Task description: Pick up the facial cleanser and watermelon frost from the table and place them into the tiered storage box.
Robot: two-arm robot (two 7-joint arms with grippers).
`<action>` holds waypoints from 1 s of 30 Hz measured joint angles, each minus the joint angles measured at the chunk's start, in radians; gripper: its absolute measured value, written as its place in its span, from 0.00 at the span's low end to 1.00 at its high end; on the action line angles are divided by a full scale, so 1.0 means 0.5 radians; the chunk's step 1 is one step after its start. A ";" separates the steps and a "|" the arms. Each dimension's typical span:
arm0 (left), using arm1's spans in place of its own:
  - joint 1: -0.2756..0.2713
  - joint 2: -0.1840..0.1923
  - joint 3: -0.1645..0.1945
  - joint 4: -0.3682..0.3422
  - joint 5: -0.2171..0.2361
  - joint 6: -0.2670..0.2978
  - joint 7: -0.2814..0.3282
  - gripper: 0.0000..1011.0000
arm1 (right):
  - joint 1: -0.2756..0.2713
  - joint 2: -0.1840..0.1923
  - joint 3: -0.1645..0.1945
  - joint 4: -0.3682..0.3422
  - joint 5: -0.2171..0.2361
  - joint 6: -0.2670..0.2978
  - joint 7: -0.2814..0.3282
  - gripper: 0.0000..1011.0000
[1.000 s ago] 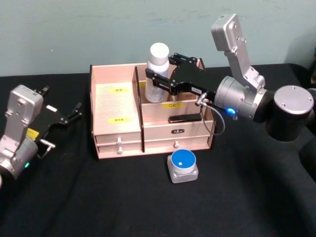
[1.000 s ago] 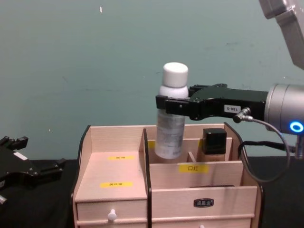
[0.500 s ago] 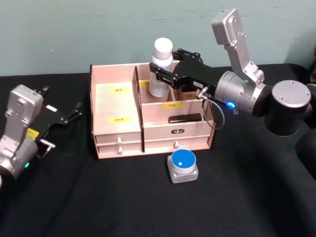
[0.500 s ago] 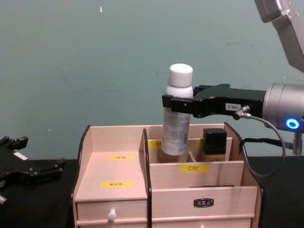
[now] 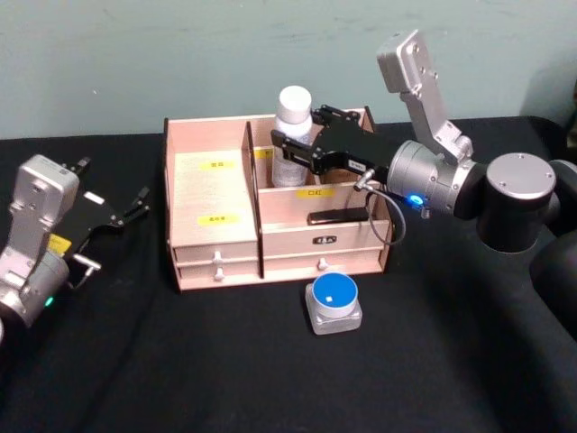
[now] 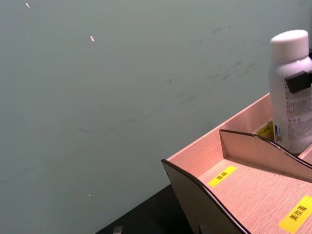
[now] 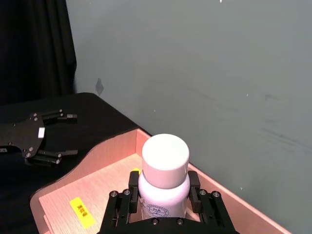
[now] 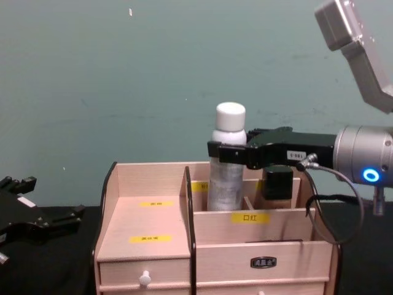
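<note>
Lower now, the white-capped bottle (image 8: 226, 181) sinks into the tiered storage box (image 8: 147, 227), clamped by the right gripper (image 8: 228, 152).

Silver arms, black claws — a two-limbed machine.
The right arm (image 5: 514, 194) has brushed-silver drum joints, a boxy screwed link, a blue-lit ring and a black cable looping to the black right claw (image 5: 293, 150) with its small white label; the left arm (image 5: 36, 212) is silver too — green light, yellow sticker, black left claw (image 7: 73, 135).
</note>
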 joint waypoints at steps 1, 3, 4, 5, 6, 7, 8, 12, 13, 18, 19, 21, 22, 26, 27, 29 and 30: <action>0.000 0.000 0.000 0.000 0.000 0.000 0.000 1.00 | 0.003 -0.002 -0.002 0.008 -0.001 0.001 0.004 0.59; 0.000 0.000 0.000 0.000 0.000 0.000 0.000 1.00 | 0.009 -0.007 -0.009 0.030 -0.003 0.004 0.014 0.59; 0.000 0.000 0.000 0.000 0.000 0.000 0.000 1.00 | 0.010 -0.009 -0.011 0.037 -0.004 0.006 0.016 0.59; 0.000 0.000 0.000 0.000 0.000 0.000 0.000 1.00 | 0.010 -0.010 -0.012 0.043 -0.004 0.008 0.017 0.59; 0.000 0.000 0.000 0.000 0.000 0.000 0.000 1.00 | 0.011 -0.012 -0.014 0.050 -0.005 0.010 0.018 0.59; 0.000 0.000 0.000 0.000 0.000 0.000 0.000 1.00 | 0.012 -0.015 -0.017 0.064 -0.007 0.014 0.020 0.59; 0.000 0.000 0.000 0.000 0.000 0.000 0.000 1.00 | 0.014 -0.017 -0.019 0.073 -0.008 0.016 0.023 0.59; 0.000 0.000 0.000 0.000 0.000 0.000 0.000 1.00 | 0.025 -0.027 -0.036 0.124 -0.019 0.031 0.037 0.59; 0.000 0.000 0.000 0.000 0.000 0.000 0.000 1.00 | 0.027 -0.029 -0.039 0.133 -0.022 0.035 0.038 0.59; 0.000 0.000 0.000 0.000 0.000 0.000 0.000 1.00 | 0.035 -0.041 -0.052 0.174 -0.031 0.058 0.043 0.59; 0.000 0.000 0.000 0.000 0.000 0.000 0.000 1.00 | 0.035 -0.043 -0.054 0.179 -0.032 0.061 0.043 0.59; 0.000 0.000 0.000 0.000 0.000 0.000 0.000 1.00 | 0.036 -0.044 -0.054 0.181 -0.032 0.062 0.043 0.59; 0.000 0.000 0.000 0.000 0.000 0.000 0.000 1.00 | 0.036 -0.044 -0.054 0.181 -0.032 0.062 0.043 0.59; 0.000 0.000 0.000 0.000 0.000 0.000 0.000 1.00 | 0.035 -0.042 -0.054 0.179 -0.032 0.062 0.043 0.59; 0.000 0.000 0.000 0.000 0.000 0.000 0.000 1.00 | 0.035 -0.042 -0.054 0.179 -0.032 0.062 0.043 0.59; 0.000 0.000 0.000 0.000 0.000 0.000 0.000 1.00 | 0.035 -0.041 -0.054 0.177 -0.033 0.063 0.044 0.61; 0.000 0.000 0.000 0.000 0.000 0.000 0.000 1.00 | 0.034 -0.041 -0.054 0.178 -0.034 0.063 0.045 0.63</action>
